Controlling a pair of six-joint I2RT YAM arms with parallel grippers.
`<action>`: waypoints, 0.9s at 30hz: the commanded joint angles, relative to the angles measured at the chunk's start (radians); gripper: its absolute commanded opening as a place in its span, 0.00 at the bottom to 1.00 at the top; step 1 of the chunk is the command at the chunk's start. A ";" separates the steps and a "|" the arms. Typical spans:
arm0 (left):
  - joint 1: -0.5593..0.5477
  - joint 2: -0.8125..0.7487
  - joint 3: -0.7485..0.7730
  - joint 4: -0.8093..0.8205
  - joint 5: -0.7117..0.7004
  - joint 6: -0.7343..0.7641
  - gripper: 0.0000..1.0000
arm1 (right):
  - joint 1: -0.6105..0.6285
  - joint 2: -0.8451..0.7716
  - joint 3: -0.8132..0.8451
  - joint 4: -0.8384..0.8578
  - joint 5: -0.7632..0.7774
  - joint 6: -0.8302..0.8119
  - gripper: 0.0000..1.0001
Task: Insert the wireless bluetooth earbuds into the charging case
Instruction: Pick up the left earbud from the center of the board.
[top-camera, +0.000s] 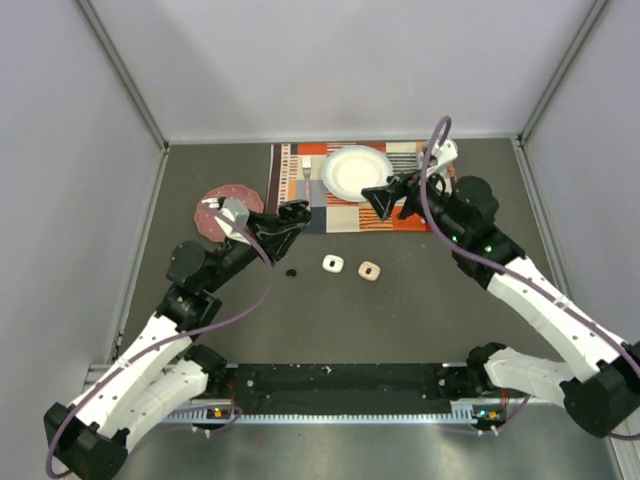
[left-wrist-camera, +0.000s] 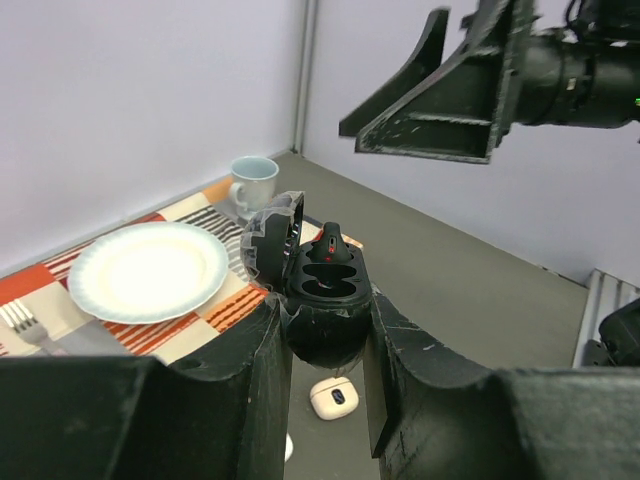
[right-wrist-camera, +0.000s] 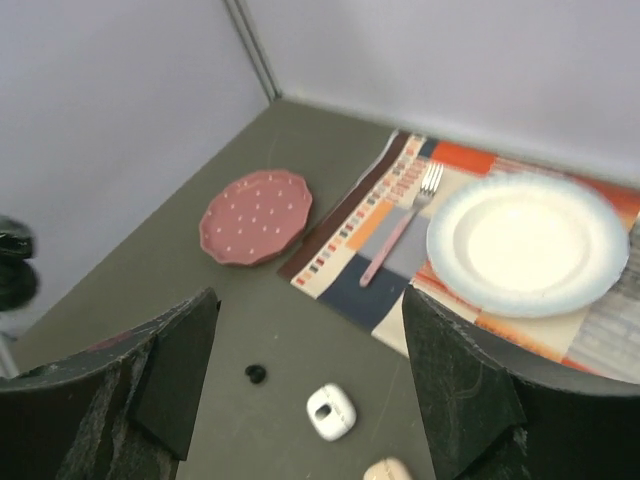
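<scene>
Grey table (top-camera: 420, 300), plain walls around. Left claw (left-wrist-camera: 328, 320) clamping open black case (left-wrist-camera: 330, 290), one black bud (left-wrist-camera: 330, 245) sitting inside. Right claw (right-wrist-camera: 310, 330) hanging apart, empty. Other black bud (top-camera: 291, 271) lying loose on table. Judging bud light, slick, tiny: pinching across stem, gently.

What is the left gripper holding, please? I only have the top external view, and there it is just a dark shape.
Observer: In the left wrist view, the left gripper is shut on a black oval plastic charging case, with its lid hinged open.
Operator: Thank you. Is anything seated in it?
Observer: One small black earbud stands inside. The room for a second one looks unfilled.
Operator: And could you tell me about the right gripper?
Observer: In the right wrist view, the right gripper is open and empty.
</scene>
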 joint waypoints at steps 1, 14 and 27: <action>0.066 -0.053 -0.016 -0.009 -0.022 -0.004 0.00 | -0.092 0.130 0.100 -0.163 -0.138 0.224 0.73; 0.323 -0.125 -0.028 -0.047 0.164 -0.067 0.00 | -0.031 0.566 0.203 -0.145 -0.533 0.313 0.57; 0.323 -0.176 0.013 -0.150 0.132 -0.018 0.00 | 0.099 0.879 0.363 -0.150 -0.510 0.312 0.54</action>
